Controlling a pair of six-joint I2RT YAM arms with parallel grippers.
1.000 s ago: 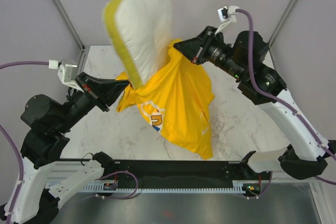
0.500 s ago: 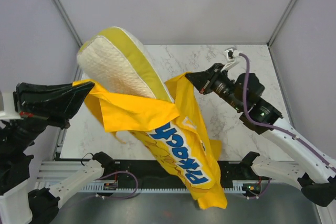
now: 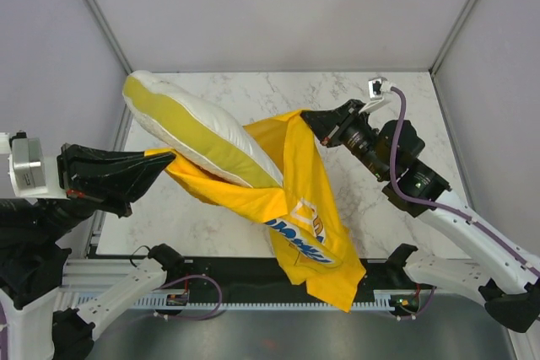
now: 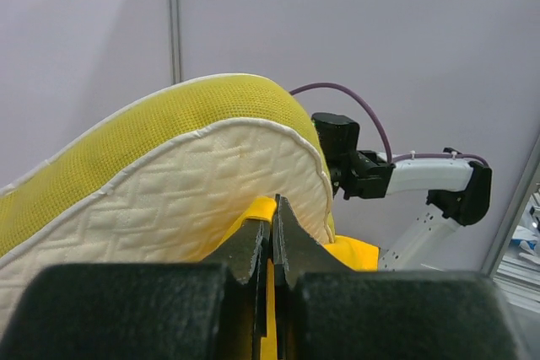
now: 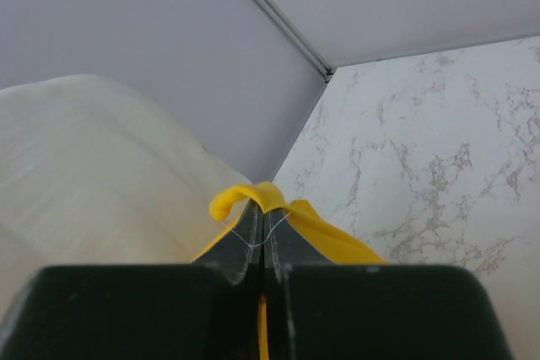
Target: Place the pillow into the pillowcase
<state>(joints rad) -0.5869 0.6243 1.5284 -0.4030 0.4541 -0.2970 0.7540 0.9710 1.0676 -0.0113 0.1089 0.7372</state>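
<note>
Your left claw [image 3: 166,160] and right claw [image 3: 309,119] each pinch shut on the mouth hem of the pillowcase [image 3: 314,200], lifting it off the desk [image 3: 253,90]. The pillow [image 3: 186,120] lies between them. Its long axis slants from far-left to near-right: lower end in the mouth, upper half out, nearer your left claw. The case's blue lettering is creased, so you can't read it whole.
</note>
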